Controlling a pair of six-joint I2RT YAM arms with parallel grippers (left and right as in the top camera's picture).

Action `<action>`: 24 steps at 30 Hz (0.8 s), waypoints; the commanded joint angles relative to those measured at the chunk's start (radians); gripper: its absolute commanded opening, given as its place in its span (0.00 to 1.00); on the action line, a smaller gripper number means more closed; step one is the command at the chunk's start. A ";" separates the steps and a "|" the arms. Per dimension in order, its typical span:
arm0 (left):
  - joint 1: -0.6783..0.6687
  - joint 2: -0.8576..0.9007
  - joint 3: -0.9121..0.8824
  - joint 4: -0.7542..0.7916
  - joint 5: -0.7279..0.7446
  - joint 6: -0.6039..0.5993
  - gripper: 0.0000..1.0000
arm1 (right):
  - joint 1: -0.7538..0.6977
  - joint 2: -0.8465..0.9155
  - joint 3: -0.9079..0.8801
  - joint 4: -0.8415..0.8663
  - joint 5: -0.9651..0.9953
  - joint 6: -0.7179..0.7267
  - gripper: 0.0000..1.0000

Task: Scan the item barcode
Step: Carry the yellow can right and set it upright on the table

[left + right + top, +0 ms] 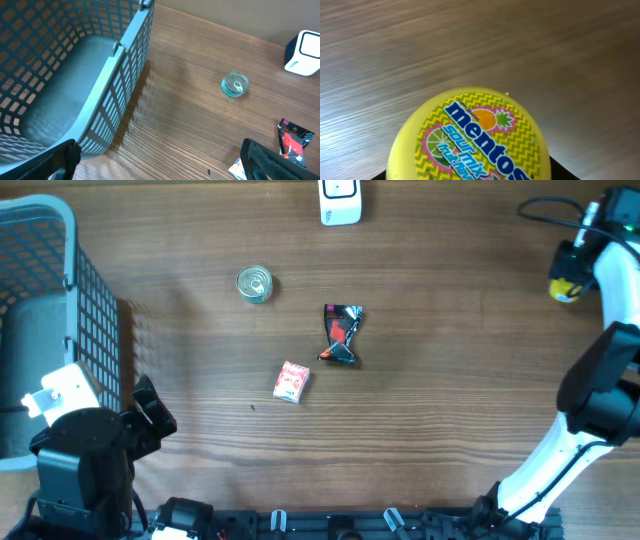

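A yellow Mentos sour mix tub (470,137) fills the lower part of the right wrist view, label up, and my right gripper (574,270) is shut on it. From overhead the tub (563,288) hangs over the table's far right, well away from the white scanner (340,201) at the back edge. No barcode shows on the tub. My left gripper (160,170) stands wide open and holds nothing, high at the front left beside the basket. Its fingers (267,160) frame the basket's side and part of the table.
A blue-grey mesh basket (60,290) takes up the left side. A small round tin (254,284), a dark crumpled packet (342,333) and a small pink-and-white box (291,381) lie mid-table. A cable (548,210) runs at the back right.
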 commanded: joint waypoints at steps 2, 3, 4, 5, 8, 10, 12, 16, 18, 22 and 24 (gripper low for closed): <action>-0.005 -0.003 -0.005 0.003 -0.017 0.002 1.00 | -0.082 -0.043 0.005 -0.004 -0.006 0.027 0.53; -0.005 -0.003 -0.005 0.003 -0.017 0.002 1.00 | -0.092 -0.041 0.002 -0.006 -0.019 0.029 0.53; -0.005 -0.003 -0.005 0.002 -0.017 0.002 1.00 | -0.101 -0.040 -0.006 -0.004 -0.029 0.035 0.53; -0.005 -0.003 -0.005 0.002 -0.017 0.002 1.00 | -0.104 -0.040 -0.020 0.005 -0.029 0.043 0.53; -0.005 -0.003 -0.005 0.002 -0.017 0.002 1.00 | -0.105 -0.040 -0.093 0.066 -0.029 0.045 0.54; -0.005 -0.003 -0.005 0.002 -0.017 0.002 1.00 | -0.105 -0.040 -0.141 0.108 -0.029 0.045 0.57; -0.005 -0.003 -0.005 0.002 -0.017 0.002 1.00 | -0.105 -0.040 -0.185 0.145 -0.029 0.045 0.64; -0.005 -0.003 -0.005 0.002 -0.017 0.002 1.00 | -0.105 -0.040 -0.213 0.170 -0.029 0.045 0.82; -0.005 -0.003 -0.005 0.002 -0.017 0.002 1.00 | -0.105 -0.040 -0.213 0.170 -0.029 0.043 0.93; -0.005 -0.003 -0.005 0.002 -0.017 0.002 1.00 | -0.105 -0.044 -0.213 0.151 -0.029 0.044 1.00; -0.005 -0.003 -0.005 0.002 -0.018 0.002 1.00 | -0.105 -0.057 -0.213 0.143 -0.029 0.045 1.00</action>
